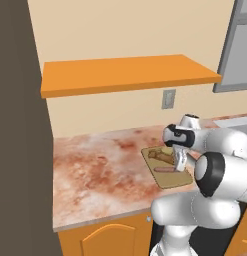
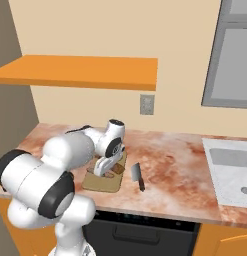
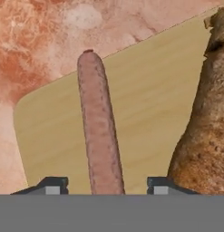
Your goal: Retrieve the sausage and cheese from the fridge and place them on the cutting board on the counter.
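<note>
Hand view, sausage (image 3: 99,127) lying on cutting board (image 3: 149,104), hand (image 3: 103,186) spread apart, not gripping it

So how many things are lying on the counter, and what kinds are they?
Cutting board: 1
Sausage on the board: 1
Brown lumpy food beside it on the board: 1
Cleaver on the counter beside the board: 1
Total: 4
</note>
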